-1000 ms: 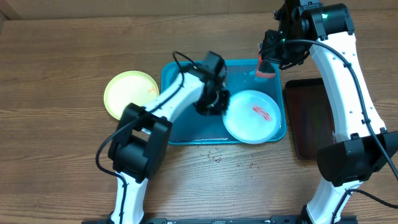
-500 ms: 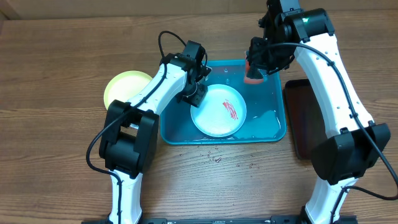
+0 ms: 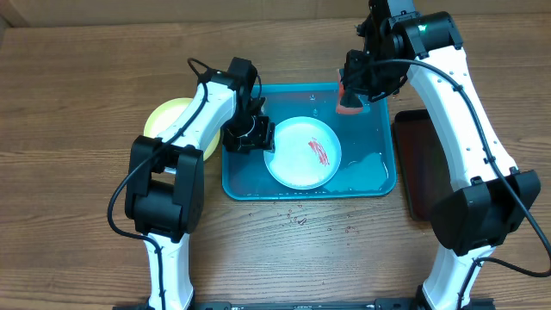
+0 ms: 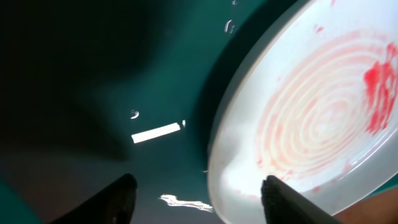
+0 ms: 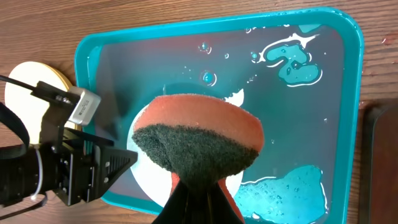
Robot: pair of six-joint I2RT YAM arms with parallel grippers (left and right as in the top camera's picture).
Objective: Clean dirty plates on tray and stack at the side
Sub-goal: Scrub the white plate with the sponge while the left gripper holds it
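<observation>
Left gripper [image 3: 261, 137] slid leftward, jaws apart beside the red-smeared plate [image 3: 301, 153].

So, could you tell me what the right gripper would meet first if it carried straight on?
Its sponge would likely touch the plate, which lies in the tray beyond it; depth is unclear.

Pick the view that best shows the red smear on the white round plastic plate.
Left wrist: red smear shows close up, with faint pink rings. Overhead gives only a small streak. Right wrist: the orange-and-green sponge hides most of the plate.
</observation>
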